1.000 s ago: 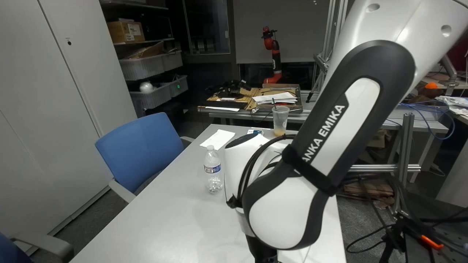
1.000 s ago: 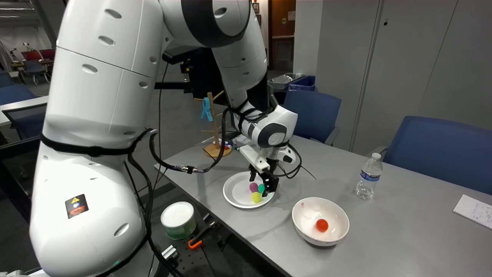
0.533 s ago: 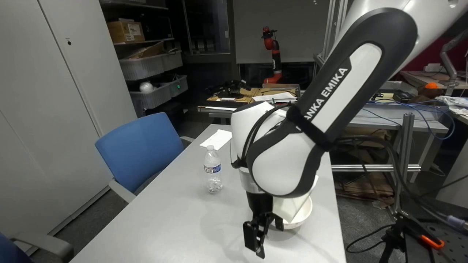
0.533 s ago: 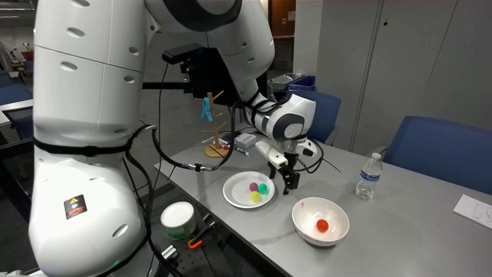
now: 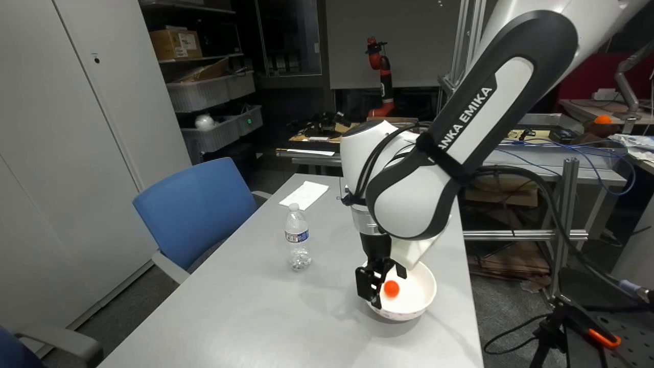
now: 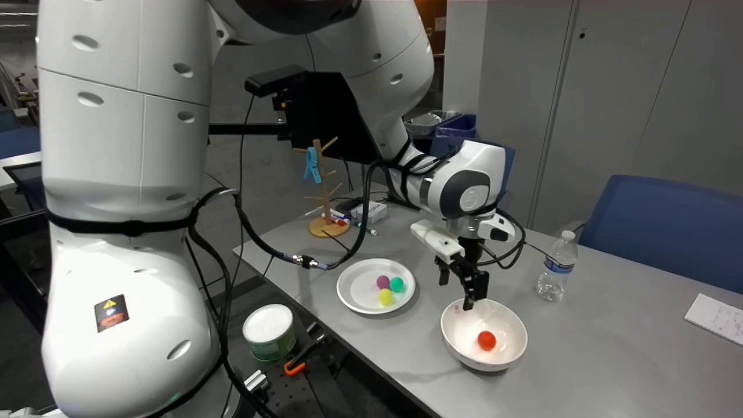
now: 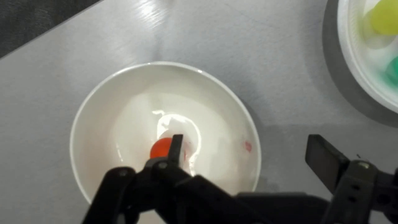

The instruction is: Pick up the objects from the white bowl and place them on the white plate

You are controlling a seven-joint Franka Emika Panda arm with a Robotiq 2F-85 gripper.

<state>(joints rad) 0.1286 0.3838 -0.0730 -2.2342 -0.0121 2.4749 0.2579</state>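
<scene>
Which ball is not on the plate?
The red-orange ball: it sits in the white bowl; the purple ball, green ball and yellow ball lie on the white plate.

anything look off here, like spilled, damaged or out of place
Yes: a small red mark, high inside the white bowl, stands out against the white; stain or print, I can't tell. Nothing looks spilled or tipped.

In an exterior view you can read "ANKA EMIKA" in white capitals on the dark part of your robot arm (image 5: 472,128), running up from the black strap (image 5: 444,159). At near left in an exterior view, a sticker (image 6: 111,313) on the arm shows you a yellow warning triangle. You cannot make out the writing on the bottle label (image 5: 297,236), the small far box (image 6: 377,212) or the paper sheet (image 6: 717,318) at right.
</scene>
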